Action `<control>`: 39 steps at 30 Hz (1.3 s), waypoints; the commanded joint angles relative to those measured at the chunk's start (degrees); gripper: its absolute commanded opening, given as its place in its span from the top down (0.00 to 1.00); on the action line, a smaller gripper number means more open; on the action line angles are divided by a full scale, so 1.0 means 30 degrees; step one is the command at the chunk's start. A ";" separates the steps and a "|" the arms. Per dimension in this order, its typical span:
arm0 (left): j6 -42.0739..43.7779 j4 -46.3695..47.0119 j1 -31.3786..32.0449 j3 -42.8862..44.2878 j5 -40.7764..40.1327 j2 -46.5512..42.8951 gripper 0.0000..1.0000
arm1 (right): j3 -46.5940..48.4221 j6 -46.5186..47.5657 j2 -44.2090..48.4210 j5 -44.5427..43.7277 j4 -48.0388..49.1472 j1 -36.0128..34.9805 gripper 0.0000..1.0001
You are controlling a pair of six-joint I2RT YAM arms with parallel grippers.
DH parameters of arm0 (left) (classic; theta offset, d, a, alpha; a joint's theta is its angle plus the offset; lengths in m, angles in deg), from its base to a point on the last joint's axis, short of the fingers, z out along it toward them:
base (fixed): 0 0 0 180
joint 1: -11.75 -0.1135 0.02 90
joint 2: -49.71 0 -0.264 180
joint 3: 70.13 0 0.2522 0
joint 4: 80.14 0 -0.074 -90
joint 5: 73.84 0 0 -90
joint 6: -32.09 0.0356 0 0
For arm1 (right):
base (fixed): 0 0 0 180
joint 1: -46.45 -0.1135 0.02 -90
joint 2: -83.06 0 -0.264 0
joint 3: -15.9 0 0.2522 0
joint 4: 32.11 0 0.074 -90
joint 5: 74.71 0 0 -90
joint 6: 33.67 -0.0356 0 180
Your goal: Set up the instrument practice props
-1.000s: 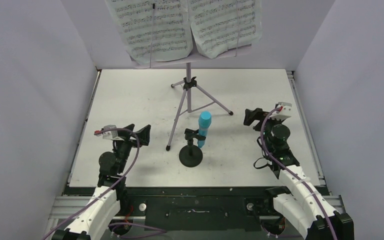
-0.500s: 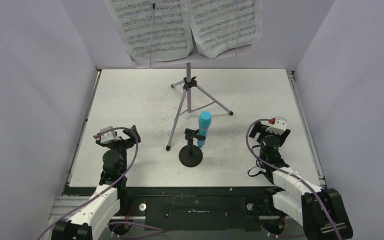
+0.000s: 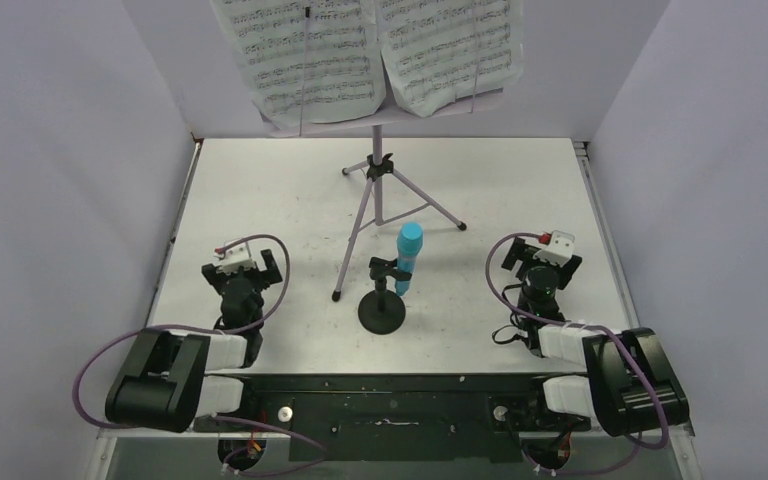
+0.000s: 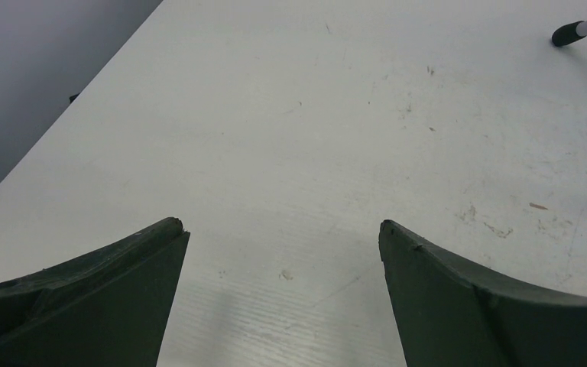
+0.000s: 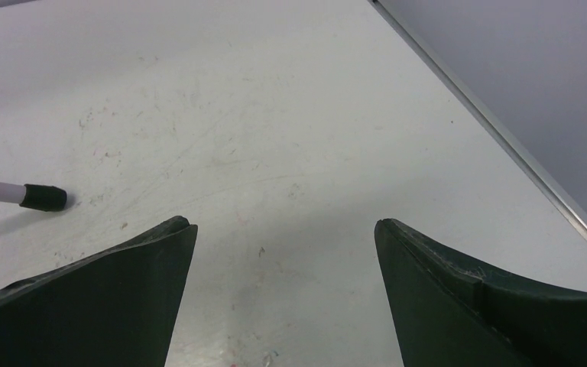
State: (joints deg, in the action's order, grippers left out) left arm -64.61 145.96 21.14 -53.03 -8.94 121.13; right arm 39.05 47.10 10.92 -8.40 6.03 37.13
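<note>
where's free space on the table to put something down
Bare table at far left, between the left wall and the music stand, and at far right, between the stand's right leg and the right rail. Crowded: the centre, where microphone and mic stand stand beside the tripod's front leg. The left gripper and right gripper occupy the near corners.

We see the left arm (image 3: 222, 348) and right arm (image 3: 563, 340) in black and white, with purple cables (image 3: 488, 268). Their fingers (image 4: 92, 306) are dark wedges.
</note>
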 commanded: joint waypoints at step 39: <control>0.1270 0.2166 -0.0738 0.3250 0.2770 0.4286 0.04 | 0.1588 0.1936 -0.6802 0.1799 0.6149 0.0877 0.10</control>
State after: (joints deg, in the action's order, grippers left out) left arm -60.48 152.41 19.52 -45.91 -2.27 134.26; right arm 43.20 53.09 -10.37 -3.72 22.53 39.36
